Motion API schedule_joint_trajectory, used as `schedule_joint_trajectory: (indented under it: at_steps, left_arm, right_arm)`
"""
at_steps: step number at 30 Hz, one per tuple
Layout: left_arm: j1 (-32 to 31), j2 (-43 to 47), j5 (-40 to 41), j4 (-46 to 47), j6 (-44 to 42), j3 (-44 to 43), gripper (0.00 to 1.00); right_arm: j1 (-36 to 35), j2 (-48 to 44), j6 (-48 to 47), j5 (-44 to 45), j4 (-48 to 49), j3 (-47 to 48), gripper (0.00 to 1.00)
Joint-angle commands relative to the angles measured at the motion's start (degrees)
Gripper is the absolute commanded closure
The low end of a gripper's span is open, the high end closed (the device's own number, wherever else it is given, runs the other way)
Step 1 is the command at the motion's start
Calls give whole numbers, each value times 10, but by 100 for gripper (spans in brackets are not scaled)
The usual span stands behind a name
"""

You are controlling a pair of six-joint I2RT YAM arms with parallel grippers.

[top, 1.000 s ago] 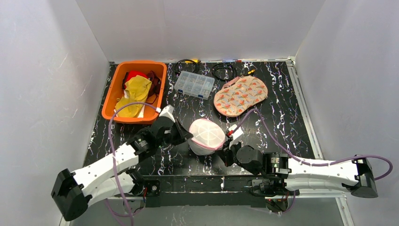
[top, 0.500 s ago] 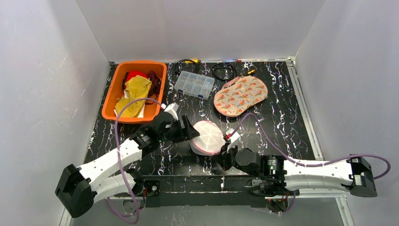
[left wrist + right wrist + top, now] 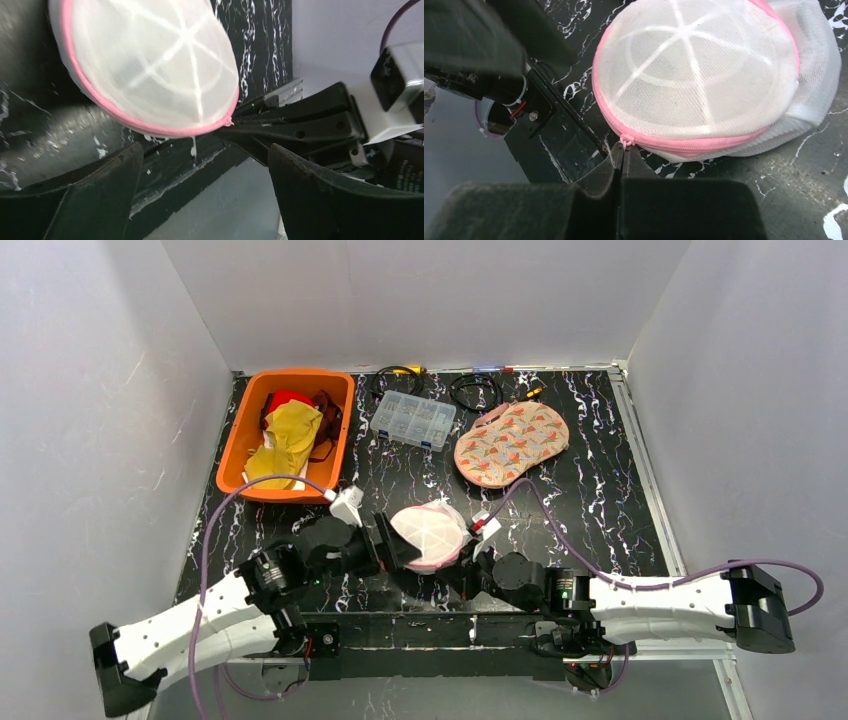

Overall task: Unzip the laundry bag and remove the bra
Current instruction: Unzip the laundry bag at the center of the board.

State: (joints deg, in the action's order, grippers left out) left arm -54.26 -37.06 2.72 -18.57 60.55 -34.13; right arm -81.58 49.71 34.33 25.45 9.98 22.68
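The laundry bag (image 3: pixel 430 533) is a white mesh dome with a pink zipper, lying near the table's front edge. It fills the top of the left wrist view (image 3: pixel 150 65) and the right wrist view (image 3: pixel 694 75). My right gripper (image 3: pixel 623 152) is shut on the pink zipper pull (image 3: pixel 625 141) at the bag's near rim, and it sits just right of the bag (image 3: pixel 468 558). My left gripper (image 3: pixel 393 545) is open beside the bag's left side, with nothing between its fingers (image 3: pixel 204 150). The bra is hidden.
An orange bin (image 3: pixel 232 455) of clothes stands at the back left. A clear compartment box (image 3: pixel 413 420), a patterned fabric pad (image 3: pixel 511 443) and black cables (image 3: pixel 475 390) lie at the back. The table's front edge runs nearer me than both grippers.
My left gripper has opened, let go of the bag and drawn back towards the front edge. The bag has shifted slightly nearer. The right gripper stays shut on the zipper pull.
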Motion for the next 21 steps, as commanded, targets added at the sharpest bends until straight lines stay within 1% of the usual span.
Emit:
schedule_joint_trajectory:
  at_steps: [1,5,8,12,16,21]
  left_arm:
    - [-90,-31,104,-20,97,-4,8]
    - [-128,-57,136,18,140,11,12]
    - [-135,-77,156,23,150,8,14]
    - [-137,-80,190,33,186,25,19]
    - [-136,-84,213,41,203,37,28]
    - [-136,-95,247,15,200,27,48]
  right_arm:
    - [-4,21,14,-2,68,34,99]
    - [-4,46,14,-29,90,43,99]
    - [-4,62,12,-49,107,43,99]
    - [-5,71,10,-62,115,44,99]
    - [-7,71,11,-63,117,42,99]
    - [-9,73,12,-63,119,42,99]
